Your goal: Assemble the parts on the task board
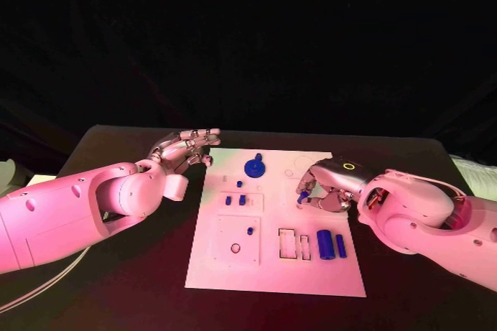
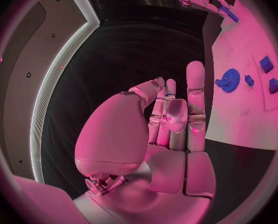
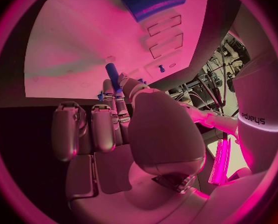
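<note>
The white task board [image 1: 271,270] lies in the middle of the black table. My right hand [image 1: 323,187] hovers over the board's right edge and pinches a small blue peg [image 1: 302,197] between thumb and fingers; in the right wrist view the blue peg [image 3: 113,75] sticks out past the fingertips [image 3: 108,87]. My left hand [image 1: 187,150] hangs beside the board's far left corner, fingers partly bent and close together, holding nothing. A blue gear [image 1: 255,166] stands at the board's far end, and the left wrist view shows that gear [image 2: 229,79] beyond my left hand [image 2: 170,119].
Two small blue blocks [image 1: 235,199] sit left of centre on the board. Two blue cylinders [image 1: 332,243] lie at the near right beside two empty rectangular slots [image 1: 293,243]. A tiny blue stud [image 1: 239,183] stands below the gear. Bare black table surrounds the board.
</note>
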